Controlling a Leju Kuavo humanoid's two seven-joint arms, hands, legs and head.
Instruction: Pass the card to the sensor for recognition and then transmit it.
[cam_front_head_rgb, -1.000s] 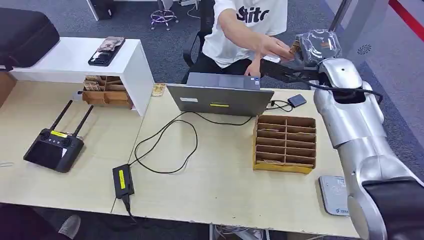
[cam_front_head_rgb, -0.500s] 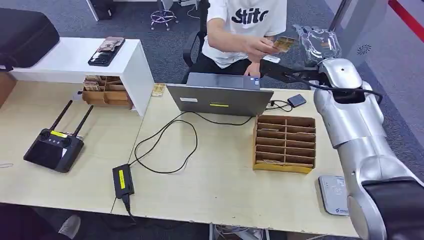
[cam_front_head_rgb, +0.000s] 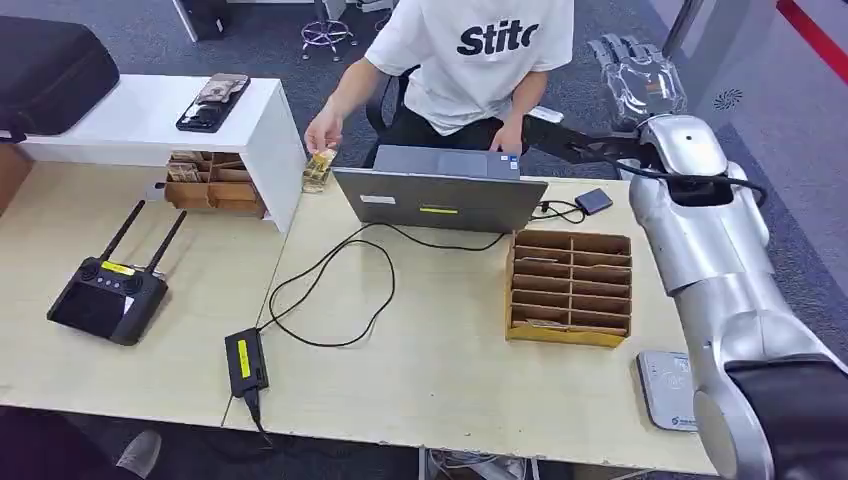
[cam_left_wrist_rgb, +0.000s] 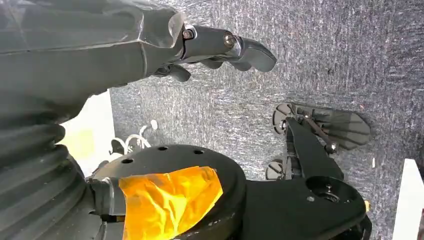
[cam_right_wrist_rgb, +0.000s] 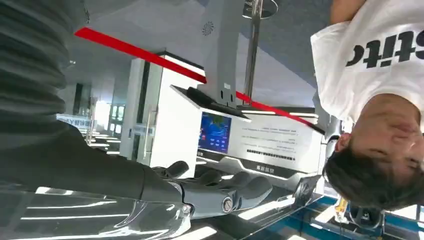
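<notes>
1. Card reader (cam_front_head_rgb: 668, 390), a pale grey pad, lies at the near right edge of the light wooden table (cam_front_head_rgb: 440, 360), just beside the robot's silver right arm.
2. Cardboard divider tray (cam_front_head_rgb: 571, 287) sits a little farther in, its compartments showing no cards.
3. Black power adapter (cam_front_head_rgb: 246, 361) rests near the front edge, its cable looping back to the grey laptop (cam_front_head_rgb: 440, 196); a black remote controller (cam_front_head_rgb: 108, 294) with two antennas lies on the left table.
4. Left hand (cam_left_wrist_rgb: 215, 47), seen from its wrist camera, hangs over grey carpet with fingers open and extended and nothing in them.
5. Right hand (cam_front_head_rgb: 630, 75) is raised past the far right of the table, fingers spread and extended, holding nothing.
6. Person (cam_front_head_rgb: 480, 60) in a white T-shirt sits behind the laptop; one hand (cam_front_head_rgb: 323, 130) holds the card (cam_front_head_rgb: 318, 168) down at the table's far edge, beside the white shelf (cam_front_head_rgb: 150, 110), where it meets a small stack.
7. Phone (cam_front_head_rgb: 211, 102) lies on the shelf top.
</notes>
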